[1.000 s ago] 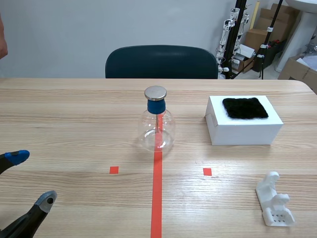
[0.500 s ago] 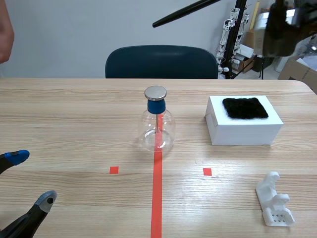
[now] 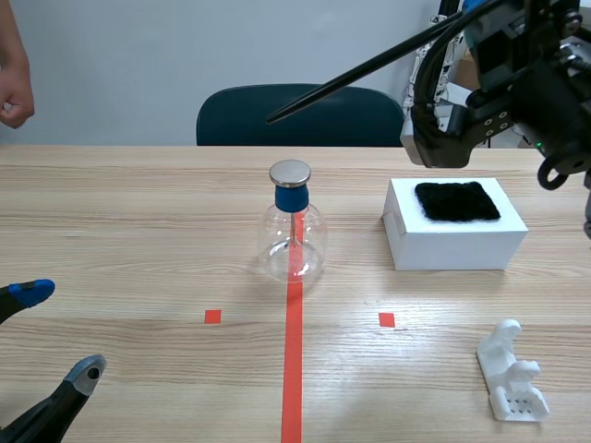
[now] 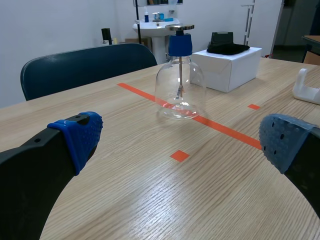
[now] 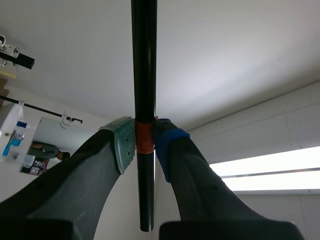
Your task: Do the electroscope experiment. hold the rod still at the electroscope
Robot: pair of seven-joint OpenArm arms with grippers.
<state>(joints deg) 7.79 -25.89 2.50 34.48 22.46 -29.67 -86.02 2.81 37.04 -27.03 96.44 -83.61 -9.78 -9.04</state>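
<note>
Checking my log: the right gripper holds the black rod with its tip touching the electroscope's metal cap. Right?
No. The right gripper holds the black rod, but its tip hangs in the air above the metal cap of the electroscope, not touching it; the scene view shows the gap.

Your right arm (image 3: 517, 92) is raised high on the right side, the right gripper (image 5: 145, 142) pinched on the rod (image 5: 144, 60) (a pad pressing from either side). Your left arm (image 3: 28, 420) comes in low, the left gripper (image 4: 182, 140) hanging with fingers spread wide apart.
</note>
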